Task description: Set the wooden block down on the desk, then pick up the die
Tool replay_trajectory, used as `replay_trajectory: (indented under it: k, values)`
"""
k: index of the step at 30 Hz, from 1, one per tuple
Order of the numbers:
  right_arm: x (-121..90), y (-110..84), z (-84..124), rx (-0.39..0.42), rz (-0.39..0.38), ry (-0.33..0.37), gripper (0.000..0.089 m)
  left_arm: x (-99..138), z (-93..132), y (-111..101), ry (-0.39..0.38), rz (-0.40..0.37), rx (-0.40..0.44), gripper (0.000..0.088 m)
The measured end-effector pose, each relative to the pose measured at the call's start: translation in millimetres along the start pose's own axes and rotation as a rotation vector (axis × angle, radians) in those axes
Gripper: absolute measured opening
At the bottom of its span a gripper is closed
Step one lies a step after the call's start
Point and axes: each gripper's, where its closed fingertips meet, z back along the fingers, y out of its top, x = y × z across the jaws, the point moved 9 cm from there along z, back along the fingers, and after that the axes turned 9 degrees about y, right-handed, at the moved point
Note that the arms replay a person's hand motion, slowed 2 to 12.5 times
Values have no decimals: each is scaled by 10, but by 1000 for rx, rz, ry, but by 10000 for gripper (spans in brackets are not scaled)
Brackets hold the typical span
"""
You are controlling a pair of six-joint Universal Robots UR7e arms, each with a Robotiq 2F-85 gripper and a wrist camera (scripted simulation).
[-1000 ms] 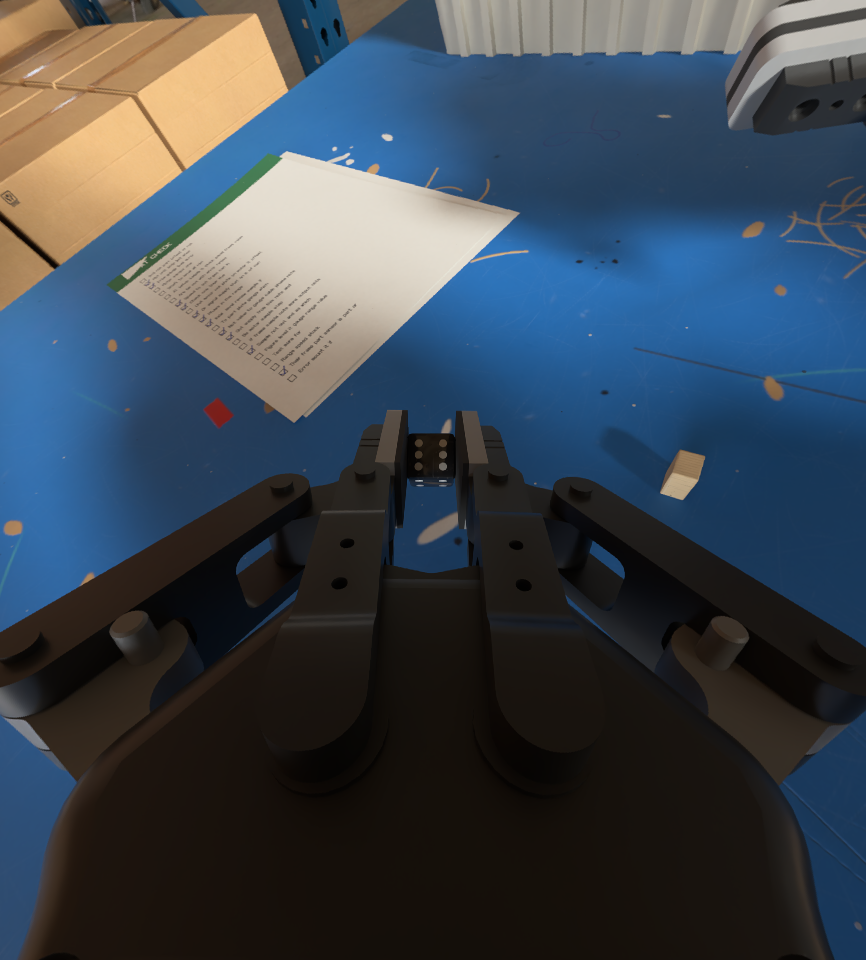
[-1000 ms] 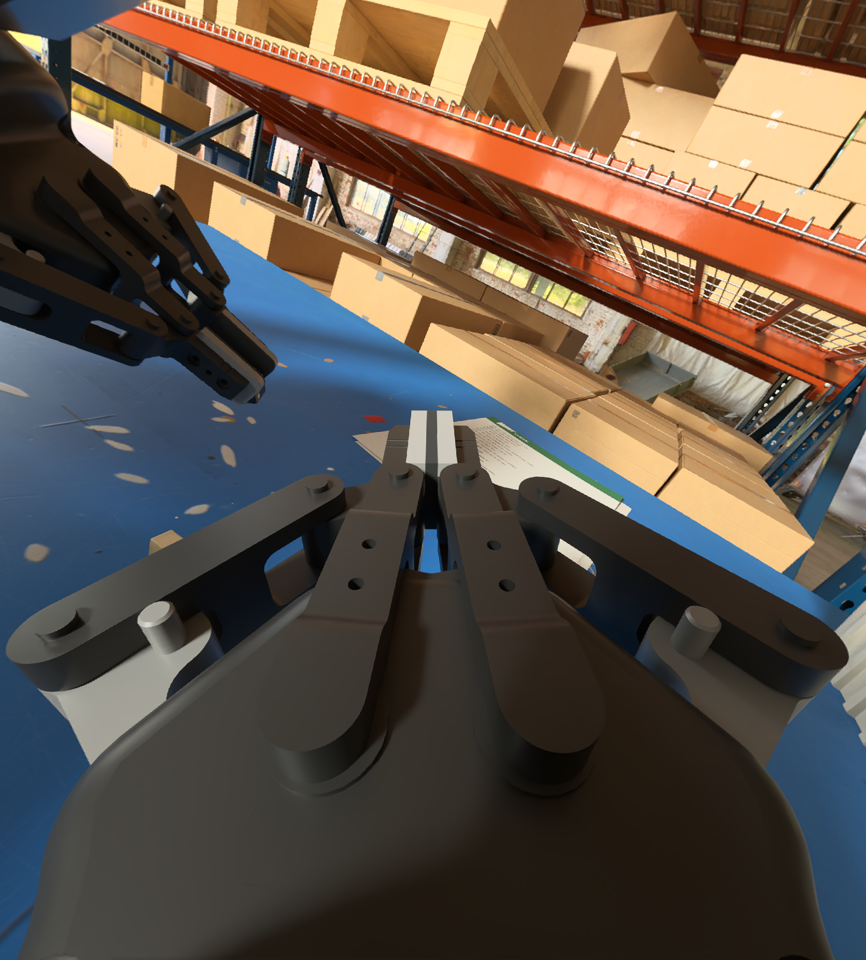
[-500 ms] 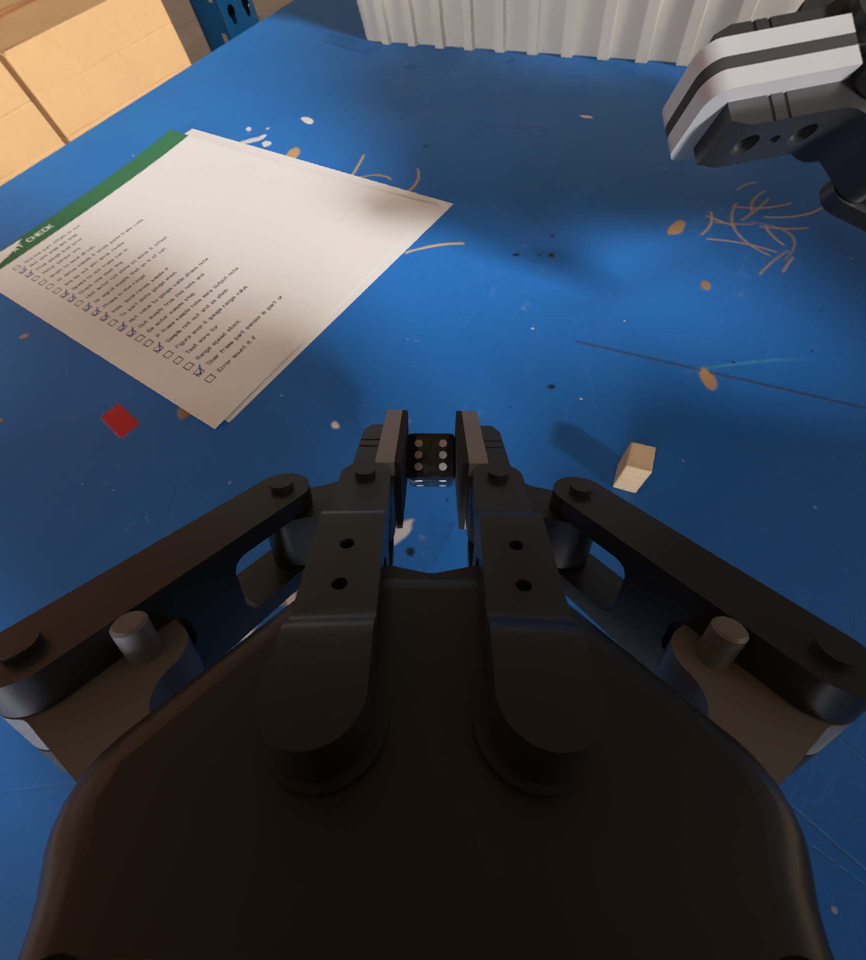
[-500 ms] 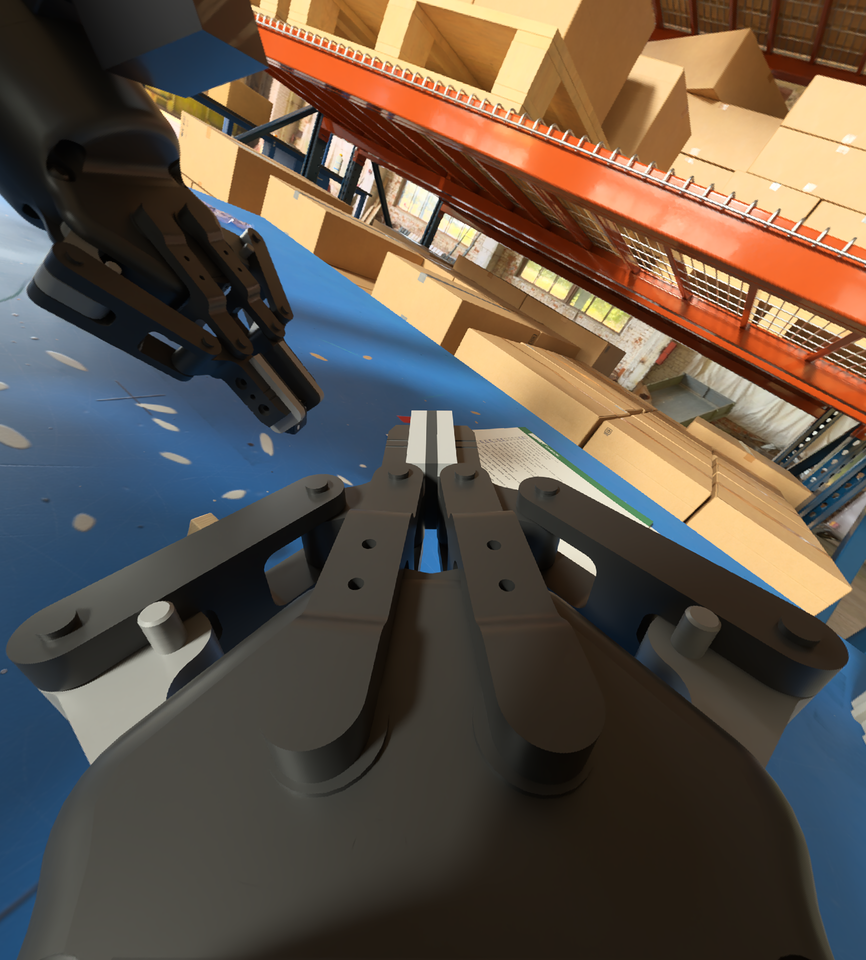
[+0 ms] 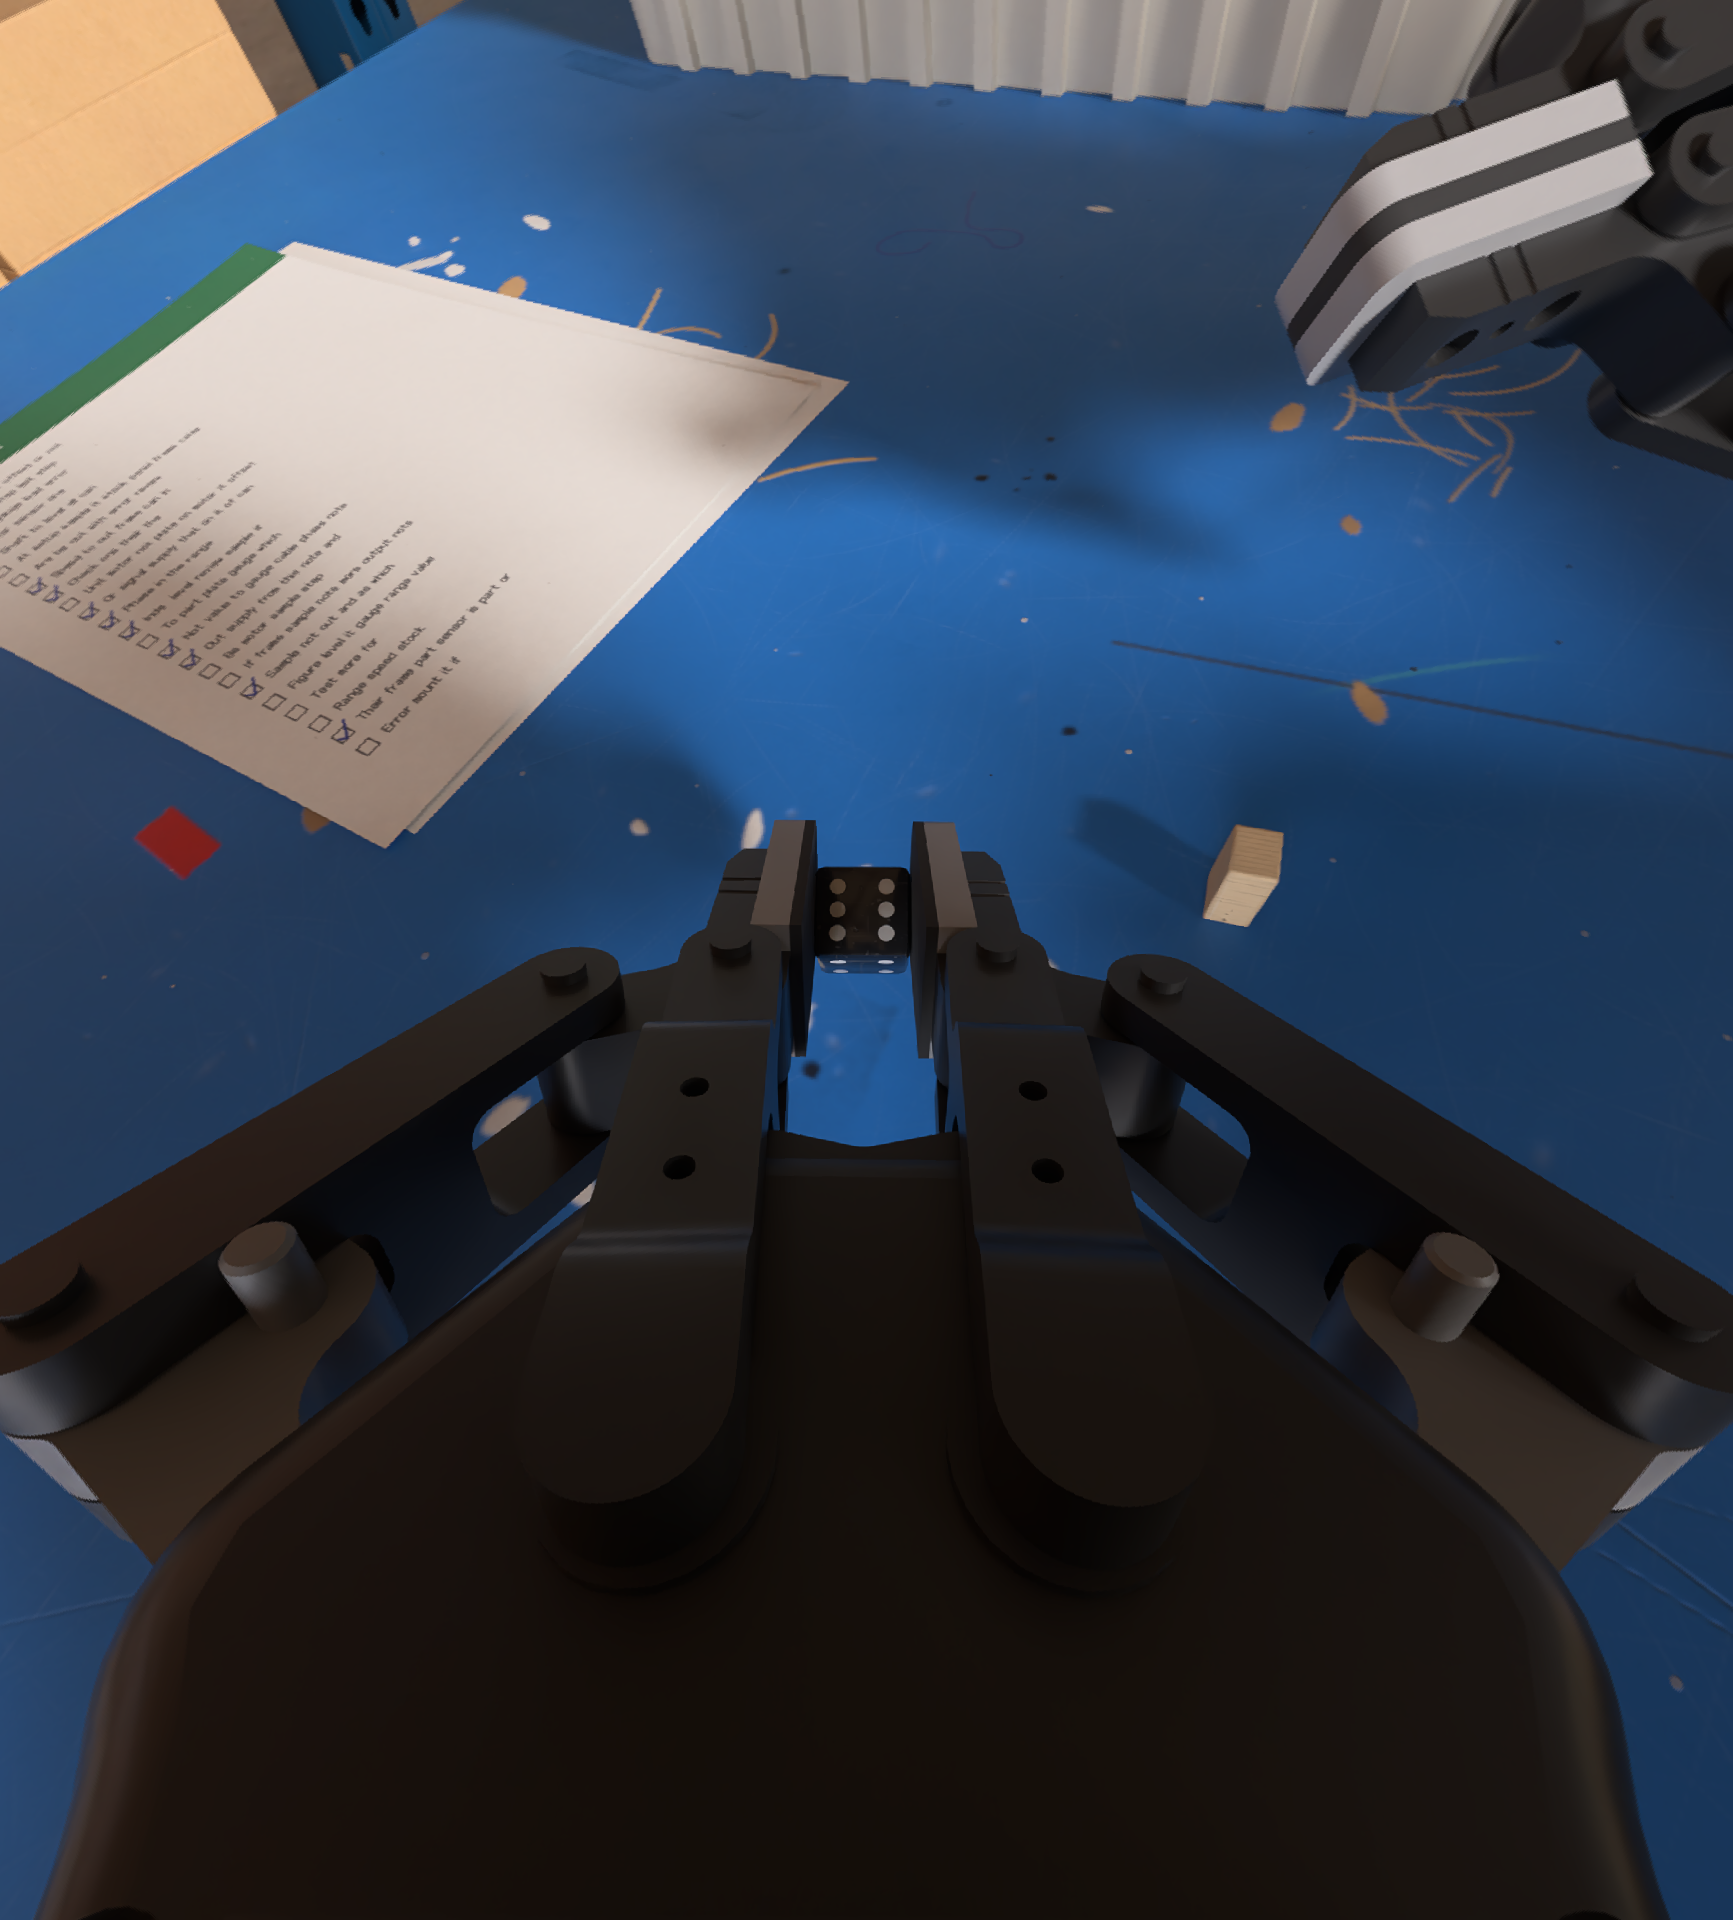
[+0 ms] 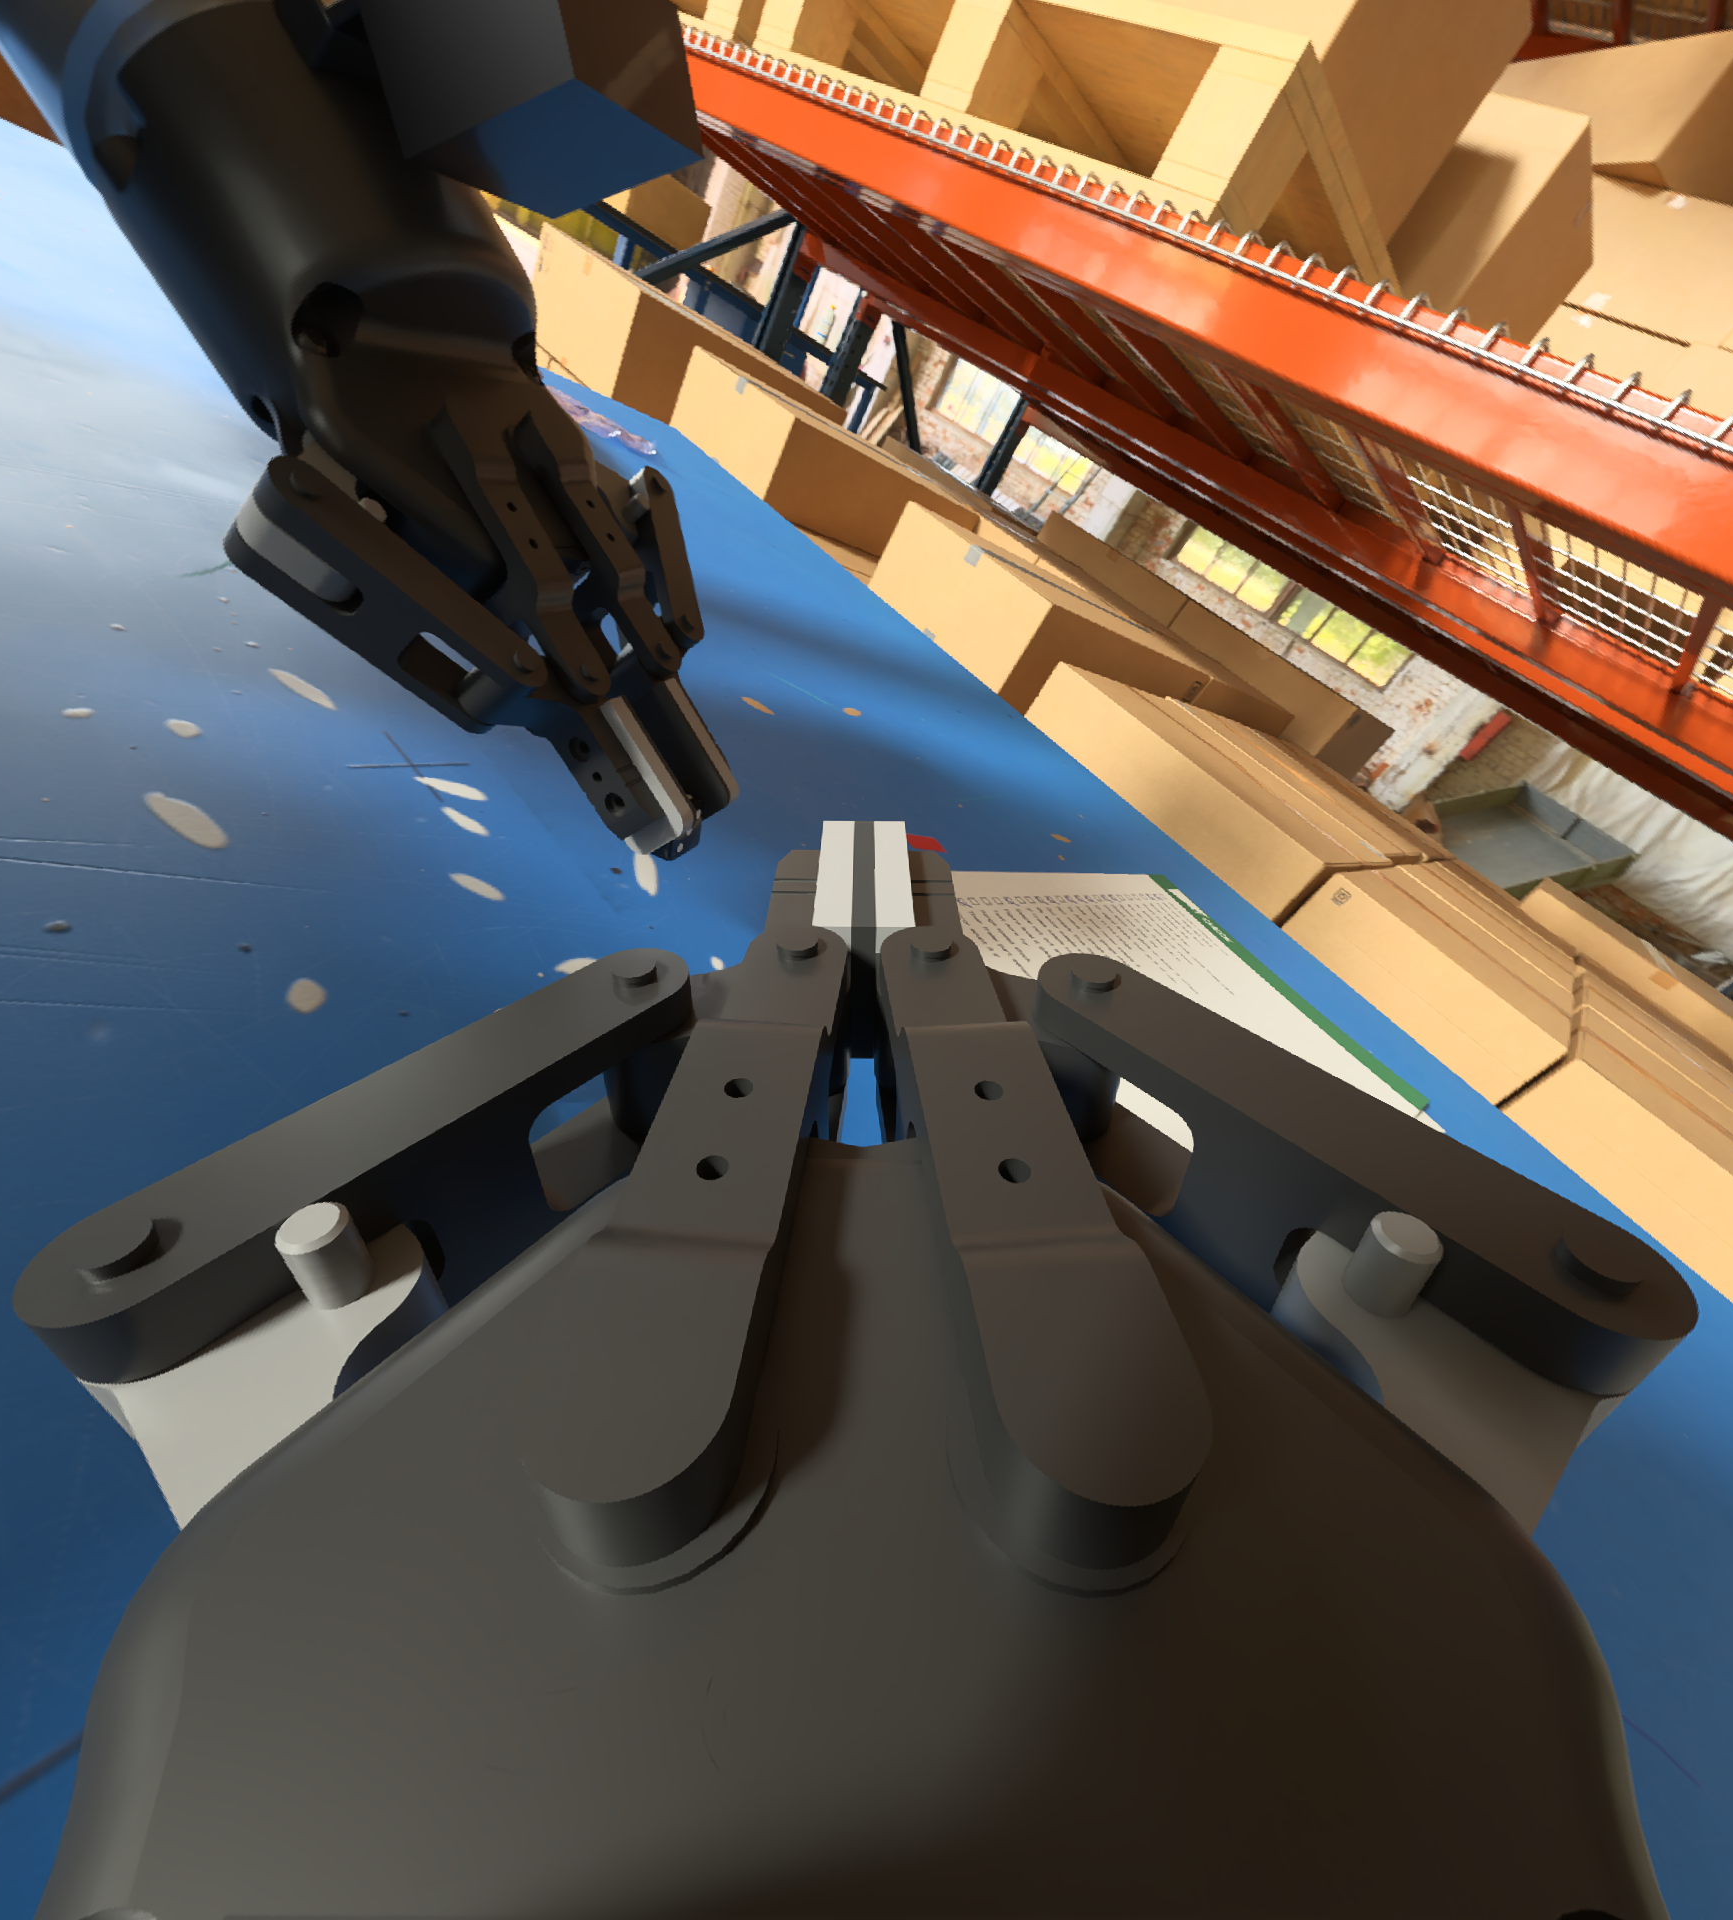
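My left gripper (image 5: 863, 878) is shut on a small black die (image 5: 863, 918) with white pips and holds it above the blue desk (image 5: 1049, 644). The small pale wooden block (image 5: 1242, 874) lies on the desk to the right of the die, apart from both grippers. My right gripper (image 6: 862, 868) is shut with its pads together and holds nothing; it also shows in the left wrist view (image 5: 1464, 244) at the upper right. In the right wrist view the left gripper (image 6: 670, 821) hangs over the desk at the upper left, the die just showing at its tip.
A white printed sheet (image 5: 353, 540) with a green edge lies on the desk at the left, a small red square (image 5: 177, 841) near its corner. Cardboard boxes (image 6: 1205, 727) line the desk's far side under an orange rack (image 6: 1361, 343). A white ribbed panel (image 5: 1049, 47) stands at the back.
My left gripper has moved with the die; the sheet and the block have shifted left in its view. The right gripper now looms larger at the upper right, the two grippers being closer together.
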Motion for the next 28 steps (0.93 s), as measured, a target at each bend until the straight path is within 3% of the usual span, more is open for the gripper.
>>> replay_trajectory:
  k: [13, 21, 28]
  values:
    - [2, -15, -20, 28, 15, 188, 29, -11, 52, -40, -70, 9, 37, 161]
    - [41, -33, -42, 18, -31, 341, 61, -2, 61, -53, -100, -16, 42, 161]
    - [103, -58, -64, -42, -82, 489, 59, 28, 64, -43, -128, -53, 47, 161]
